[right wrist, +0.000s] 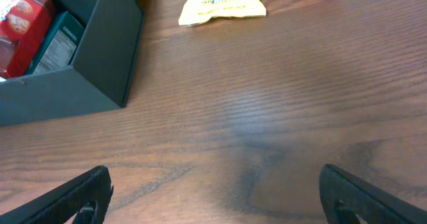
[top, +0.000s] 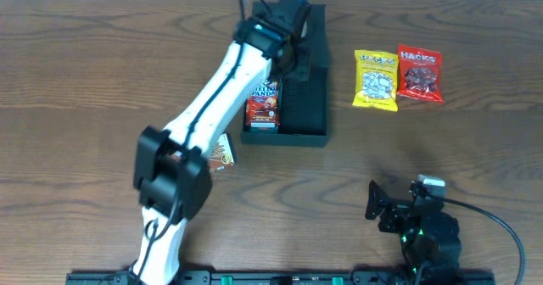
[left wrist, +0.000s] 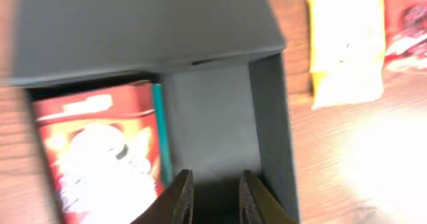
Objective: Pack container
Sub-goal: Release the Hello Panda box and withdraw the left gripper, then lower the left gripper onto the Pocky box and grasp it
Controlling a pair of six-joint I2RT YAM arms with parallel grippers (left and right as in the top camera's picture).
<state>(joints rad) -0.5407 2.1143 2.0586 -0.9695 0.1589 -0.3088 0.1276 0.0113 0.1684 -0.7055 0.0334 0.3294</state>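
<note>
The dark container (top: 314,107) stands at the back middle of the table with its flap lid (left wrist: 140,24) open. A red Hello Panda box (top: 264,105) lies in its left half, a teal carton (right wrist: 57,44) beside it. My left gripper (top: 295,63) hangs over the container. In the left wrist view its jaws (left wrist: 215,181) stand narrowly apart above the bare right half of the floor (left wrist: 207,117), with nothing between them. My right gripper (top: 383,207) rests near the front right, wide open (right wrist: 213,191) over bare wood.
A yellow Hacks bag (top: 376,80) and a red Hacks bag (top: 420,74) lie flat to the right of the container. A small snack pack (top: 222,153) peeks out from under the left arm, in front of the container's left corner.
</note>
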